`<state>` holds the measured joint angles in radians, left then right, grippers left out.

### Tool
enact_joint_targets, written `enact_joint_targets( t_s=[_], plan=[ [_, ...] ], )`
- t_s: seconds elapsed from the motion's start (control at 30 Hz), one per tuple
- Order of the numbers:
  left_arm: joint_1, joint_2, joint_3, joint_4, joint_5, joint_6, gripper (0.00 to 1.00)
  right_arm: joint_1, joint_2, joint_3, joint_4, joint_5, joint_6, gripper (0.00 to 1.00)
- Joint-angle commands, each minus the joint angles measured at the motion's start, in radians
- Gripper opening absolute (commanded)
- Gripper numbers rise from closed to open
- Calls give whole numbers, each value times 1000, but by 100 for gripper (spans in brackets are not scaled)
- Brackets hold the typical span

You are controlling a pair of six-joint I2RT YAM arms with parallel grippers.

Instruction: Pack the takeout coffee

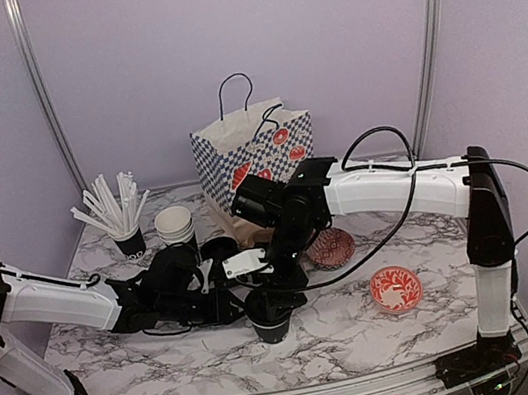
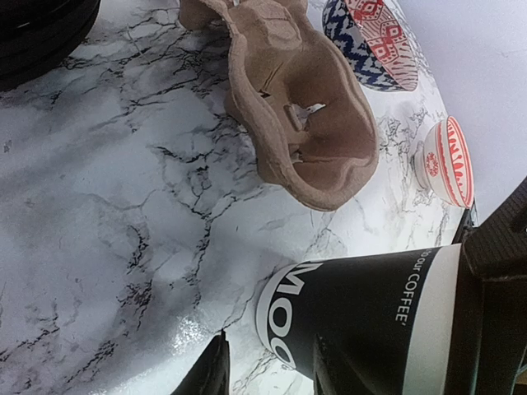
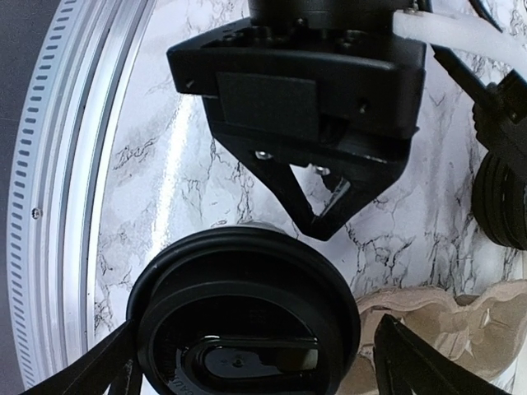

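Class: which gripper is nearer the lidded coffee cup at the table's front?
Left. The left gripper is close beside the coffee cup, not gripping it; the right gripper hangs open just over its lid, jaws either side, contact unclear.

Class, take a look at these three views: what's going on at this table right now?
The left claw is part shut beside a black coffee cup, low over or on the marble table. The right claw hangs above it, open, with a finger on either side of the black lid that sits on the cup. The cardboard drink carrier lies just beyond, its visible pockets empty, and the patterned paper bag stands further back. The cup is lidded but not yet packed.
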<state>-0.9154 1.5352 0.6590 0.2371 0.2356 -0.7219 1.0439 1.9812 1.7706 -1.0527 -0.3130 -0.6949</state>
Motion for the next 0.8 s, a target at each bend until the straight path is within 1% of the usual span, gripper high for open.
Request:
enact_joint_targets(
  t_s=[0.0, 0.17, 0.3, 0.37, 0.43, 0.5, 0.57, 0.67, 0.77],
  plan=[
    [3, -48, -16, -9, -20, -19, 37, 7, -53, 42, -20, -6, 14, 95],
    [3, -113, 5, -136, -110, -42, 41, -1, -70, 34, -17, 5, 14, 96],
    [2, -196, 13, -228, -181, -90, 42, -19, -87, 34, -21, -6, 17, 96],
    [0, -257, 10, -269, -192, -125, 43, -40, -115, 26, -16, -17, 27, 96],
    [-9, -321, 7, -276, -193, -151, 43, -86, -154, -3, 18, -54, 63, 95],
    [-23, -373, 12, -275, -182, -183, 44, -157, -198, -61, 86, -103, 128, 90],
    [-37, -393, 22, -273, -158, -225, 44, -213, -233, -133, 153, -160, 200, 85],
    [-74, -377, 40, -256, -122, -279, 44, -326, -247, -209, 182, -312, 277, 77],
    [-109, -339, 64, -252, -107, -311, 43, -395, -265, -305, 232, -425, 341, 70]
  ],
)
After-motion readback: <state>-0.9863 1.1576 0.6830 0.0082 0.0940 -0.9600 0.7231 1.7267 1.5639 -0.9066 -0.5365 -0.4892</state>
